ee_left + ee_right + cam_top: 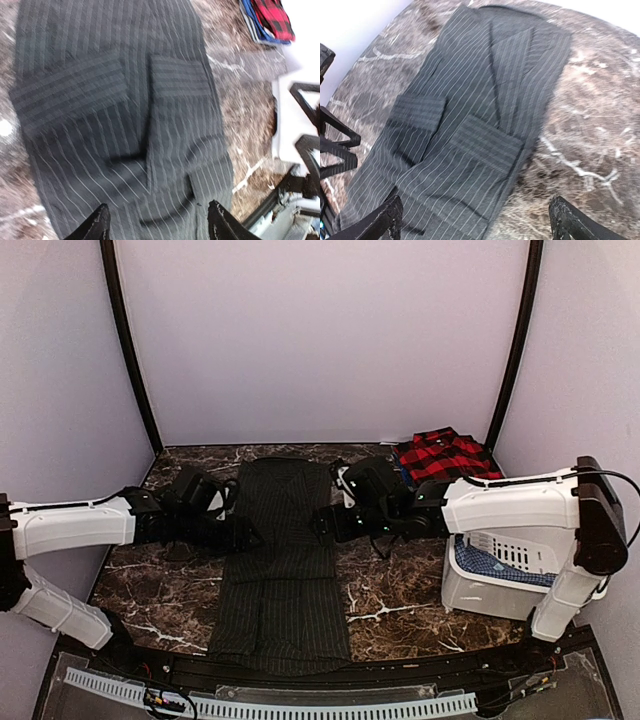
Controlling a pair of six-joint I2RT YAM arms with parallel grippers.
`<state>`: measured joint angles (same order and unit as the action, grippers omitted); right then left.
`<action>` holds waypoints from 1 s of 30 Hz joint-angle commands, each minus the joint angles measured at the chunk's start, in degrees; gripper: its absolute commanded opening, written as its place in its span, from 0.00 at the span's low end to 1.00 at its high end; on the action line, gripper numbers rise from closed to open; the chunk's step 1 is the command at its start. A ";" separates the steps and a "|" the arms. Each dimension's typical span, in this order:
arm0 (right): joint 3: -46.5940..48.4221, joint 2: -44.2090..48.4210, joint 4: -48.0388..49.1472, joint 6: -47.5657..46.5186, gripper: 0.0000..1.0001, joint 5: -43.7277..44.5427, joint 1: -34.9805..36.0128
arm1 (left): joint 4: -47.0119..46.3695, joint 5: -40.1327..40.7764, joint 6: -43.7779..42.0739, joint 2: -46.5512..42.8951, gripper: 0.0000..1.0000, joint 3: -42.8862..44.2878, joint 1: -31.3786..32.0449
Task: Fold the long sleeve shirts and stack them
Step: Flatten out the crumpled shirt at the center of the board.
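The dark charcoal pinstriped shirt [282,560] lies flat in a long narrow strip down the middle of the marble table, sides and sleeves folded in; it fills the left wrist view [125,115] and the right wrist view [465,130]. The red-and-black plaid shirt [445,455] lies folded at the back right, also in the left wrist view [272,17]. My left gripper [243,531] is open and empty at the strip's left edge. My right gripper [325,524] is open and empty at the strip's right edge.
A white plastic bin [505,575] with blue patterned cloth inside stands at the right under my right arm. Blue cloth lies under the plaid shirt [255,27]. Pale walls close the back and sides. A cable rail [280,705] runs along the front edge.
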<state>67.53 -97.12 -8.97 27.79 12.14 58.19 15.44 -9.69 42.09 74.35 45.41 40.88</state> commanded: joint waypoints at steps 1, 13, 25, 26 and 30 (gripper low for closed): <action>-0.66 2.12 0.95 1.09 0.99 7.92 -0.56 | -3.59 7.27 -3.45 1.79 0.66 1.67 -2.51; -1.93 2.30 5.46 -1.39 0.98 3.91 -1.33 | -7.65 11.93 -1.11 7.42 0.66 1.60 -7.26; 1.61 -0.39 3.03 -5.61 0.86 -0.96 -1.38 | -10.44 10.40 -0.33 13.38 0.66 0.49 -13.13; 2.18 -0.93 2.44 -5.90 0.86 -0.97 -1.38 | -10.61 10.07 -0.09 13.99 0.65 0.70 -13.25; 4.16 -3.31 0.77 -6.63 0.82 -2.58 -1.42 | -10.95 8.89 0.47 17.77 0.63 2.31 -13.98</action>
<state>68.79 -97.89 -7.51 22.74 11.38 57.21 5.43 0.89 41.58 89.60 45.84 27.59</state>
